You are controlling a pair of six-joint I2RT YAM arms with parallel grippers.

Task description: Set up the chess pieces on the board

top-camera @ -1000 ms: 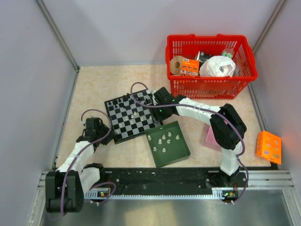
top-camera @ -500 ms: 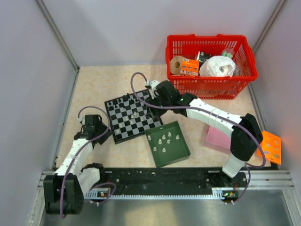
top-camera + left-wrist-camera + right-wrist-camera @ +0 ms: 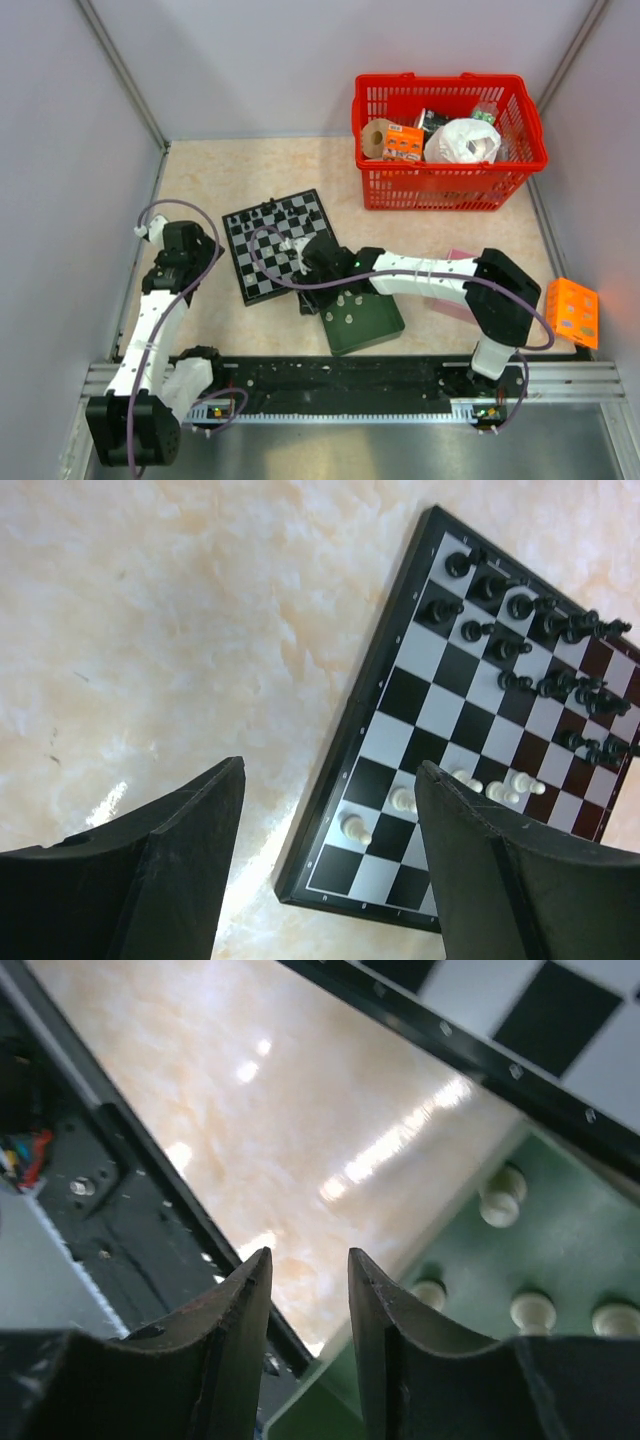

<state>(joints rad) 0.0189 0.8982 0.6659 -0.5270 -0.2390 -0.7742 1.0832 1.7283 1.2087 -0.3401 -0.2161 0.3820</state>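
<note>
Right gripper [image 3: 308, 1260] hovers over the tray [image 3: 570, 1245] edge, jaws narrow, seemingly empty: next, grip that edge. Left gripper [image 3: 330, 780] hangs wide, empty.

Right gripper [image 3: 309, 1260] swung from the board's [image 3: 262, 262] upper-right corner down to the green tray's [image 3: 388, 322] upper-left corner. Left gripper [image 3: 330, 767] backed off up-left (farther from the board's edge).

The left arm [image 3: 148, 325] and right arm [image 3: 425, 278] wear white shells over black joints, each trailing a looping purple cable [image 3: 175, 203]. Left tool [image 3: 330, 770] and right tool [image 3: 308, 1257] have matte black curved fingers [image 3: 170, 860].
</note>
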